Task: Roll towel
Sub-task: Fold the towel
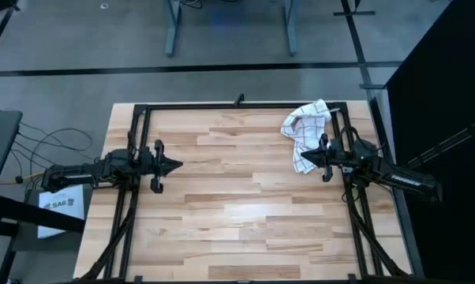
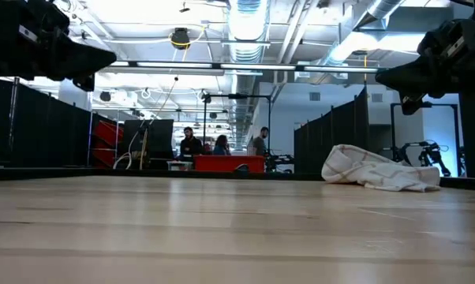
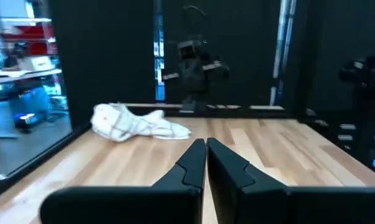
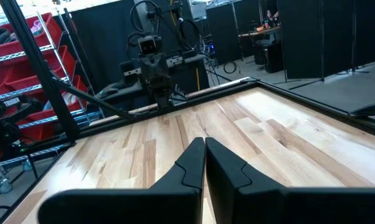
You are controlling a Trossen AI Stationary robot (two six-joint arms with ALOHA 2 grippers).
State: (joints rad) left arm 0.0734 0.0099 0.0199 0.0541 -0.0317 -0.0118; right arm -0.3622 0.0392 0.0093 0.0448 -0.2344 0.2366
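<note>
Meanwhile, the towel (image 1: 306,132), thin white cloth with a dark grid check, lay crumpled in a soft heap at the far right corner of the pale wood-plank table (image 1: 237,213). Just beside it hovered the right gripper (image 1: 304,156), jaws pressed together; well apart waited the left gripper (image 1: 179,165), likewise closed.

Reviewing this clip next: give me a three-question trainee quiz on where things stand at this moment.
1. True or false: the towel lies flat and spread out.
2. Which gripper is nearer the towel: A) left gripper B) right gripper?
3. Fill in: both grippers' fingers are ____.

Key:
1. False; it lies crumpled near the table's far right corner.
2. B.
3. Shut, holding nothing.
</note>
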